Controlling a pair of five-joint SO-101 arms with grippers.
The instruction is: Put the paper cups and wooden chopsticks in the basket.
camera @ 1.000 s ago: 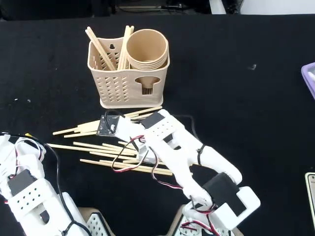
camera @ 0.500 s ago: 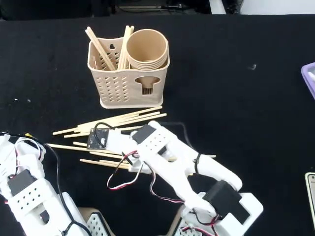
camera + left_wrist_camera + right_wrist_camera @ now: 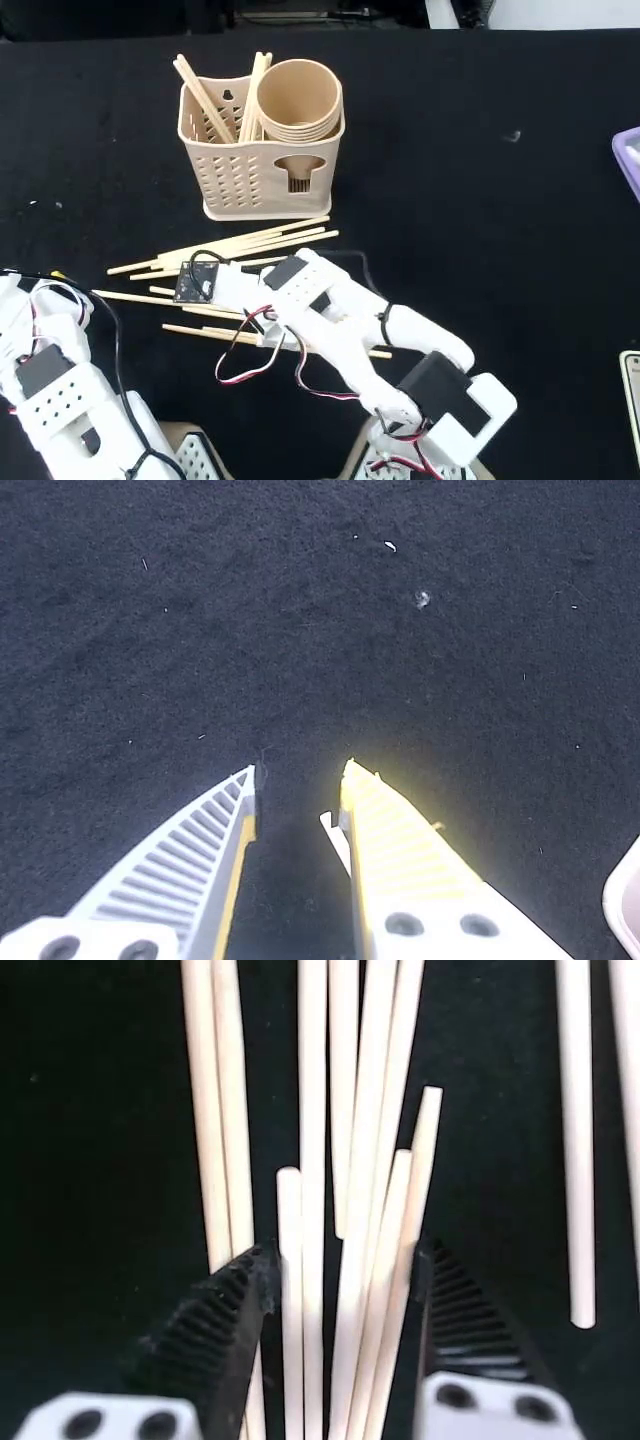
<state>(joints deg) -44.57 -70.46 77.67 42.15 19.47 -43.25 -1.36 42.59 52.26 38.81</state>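
A beige basket (image 3: 240,170) stands at the back of the black table and holds stacked paper cups (image 3: 298,98) and a few chopsticks (image 3: 205,97). Several loose wooden chopsticks (image 3: 232,244) lie in front of the basket. My right gripper (image 3: 197,283) is low over this pile. In the right wrist view its black fingers (image 3: 232,1310) stand open on either side of several chopsticks (image 3: 315,1260). My left gripper (image 3: 297,780) is open above bare black cloth; its arm (image 3: 45,385) sits at the front left.
A purple object (image 3: 629,155) sits at the right edge of the table. A pale corner (image 3: 625,900) shows in the left wrist view. Bare black cloth surrounds the basket at the back and right.
My right arm has moved slightly left, low over the chopstick pile. The left arm has kept still.
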